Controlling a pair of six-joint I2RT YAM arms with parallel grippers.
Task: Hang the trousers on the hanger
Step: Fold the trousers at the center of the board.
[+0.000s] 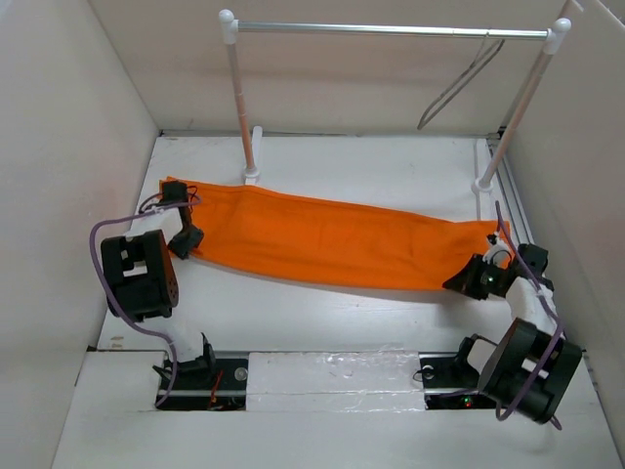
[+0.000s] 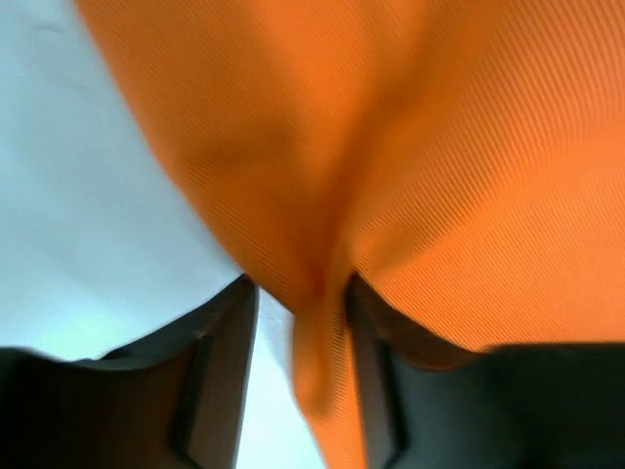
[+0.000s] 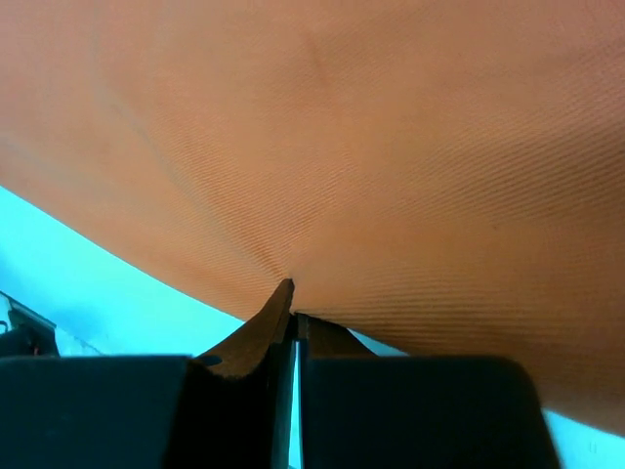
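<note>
I see the trousers stretched long across the white surface, running from far left to near right. My left jaws are opening around a fold at the left end. My right jaws squeeze tight on the right end. Only the wrist views show the jaws up close. Only the top view shows the hanger, on the silver rail behind, well apart from the cloth.
</note>
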